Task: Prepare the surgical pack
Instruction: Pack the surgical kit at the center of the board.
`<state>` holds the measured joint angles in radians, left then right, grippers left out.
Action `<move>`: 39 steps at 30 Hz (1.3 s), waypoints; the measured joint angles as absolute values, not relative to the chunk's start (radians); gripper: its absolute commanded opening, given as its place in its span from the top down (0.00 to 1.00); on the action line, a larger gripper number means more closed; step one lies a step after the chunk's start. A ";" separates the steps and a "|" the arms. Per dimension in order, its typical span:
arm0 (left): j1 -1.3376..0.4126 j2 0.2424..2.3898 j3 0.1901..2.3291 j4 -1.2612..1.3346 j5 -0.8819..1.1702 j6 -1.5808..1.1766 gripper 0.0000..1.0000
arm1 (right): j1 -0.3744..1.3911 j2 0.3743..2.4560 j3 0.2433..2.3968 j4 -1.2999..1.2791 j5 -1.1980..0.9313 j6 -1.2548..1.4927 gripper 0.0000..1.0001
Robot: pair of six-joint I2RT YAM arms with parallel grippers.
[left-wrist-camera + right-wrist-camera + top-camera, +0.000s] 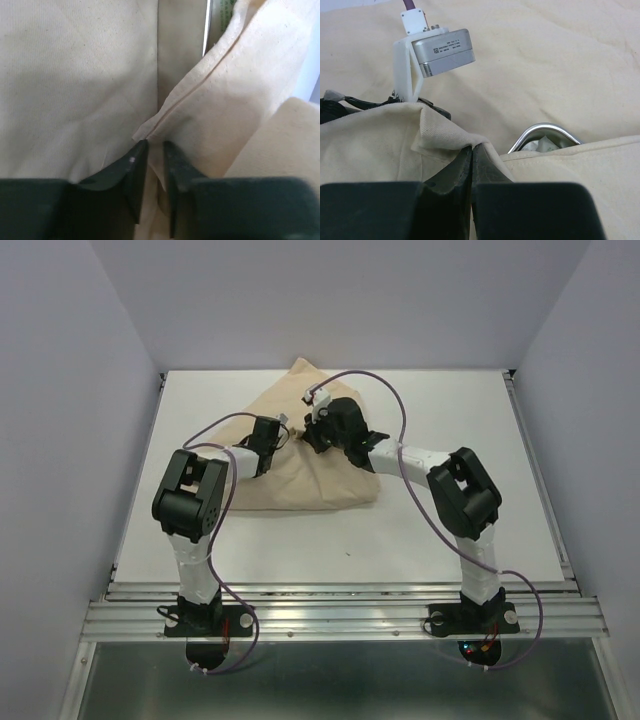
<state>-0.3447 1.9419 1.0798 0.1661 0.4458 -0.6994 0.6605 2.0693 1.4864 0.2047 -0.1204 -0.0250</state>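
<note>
**Both grippers at the fold, tray half covered**

You are working on a white tabletop (330,540) walled in by pale grey-lilac panels. The large beige woven cloth sheet (300,485) lies at the back-centre of it, folded over itself, and both arms reach onto it from either side.

Your right gripper (471,149) is closed tight, its fingers meeting on a folded hem of the cloth and holding it up as a flap. I judge that the hold is there to carry the flap over the small rectangular steel tray (546,129). The tray's rounded rim shows from under the cloth just beside the fingers, with what looks like a white gauze pad (540,145) inside.

Your left gripper (155,145) has its fingers a narrow slit apart. A stitched cloth edge runs down to the tips and cloth shows in the gap, but it looks loose rather than pinched, and this view cannot make that certain. The gripper seems placed to steady the opposite fold.

From above, the bundle reads as a rough triangle. Its broad base faces the arm bases and runs left to right, and its apex points to the back wall. The tray's long axis cannot be told, because too little of it shows.
</note>
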 measured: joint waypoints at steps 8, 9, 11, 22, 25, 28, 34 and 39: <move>-0.343 1.884 1.078 0.061 0.381 -0.683 0.39 | 0.655 2.071 1.501 0.202 -0.136 -0.014 0.98; -0.343 1.881 1.080 0.051 0.376 -0.682 0.39 | 0.655 2.072 1.501 0.202 -0.137 -0.013 0.98; -0.345 1.869 1.082 0.020 0.351 -0.673 0.39 | 0.654 2.071 1.501 0.202 -0.139 -0.009 0.98; -0.316 1.818 1.072 -0.096 0.264 -0.641 0.39 | 0.655 2.094 1.523 0.193 -0.156 -0.002 0.99; -0.297 1.795 1.066 -0.141 0.223 -0.624 0.39 | 0.654 2.102 1.525 0.194 -0.158 -0.002 0.99; -0.276 1.779 1.061 -0.180 0.195 -0.607 0.28 | 0.654 2.111 1.526 0.193 -0.158 -0.002 0.99; -0.247 1.751 1.061 -0.218 0.163 -0.580 0.09 | 0.654 2.136 1.557 0.185 -0.170 0.004 0.98; -0.226 1.740 1.061 -0.250 0.133 -0.569 0.12 | 0.654 2.152 1.584 0.164 -0.180 0.020 0.99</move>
<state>-0.2264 1.7405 1.0611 -0.2504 0.1333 -0.5686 0.6537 2.1521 1.5837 0.1642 -0.1799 0.0204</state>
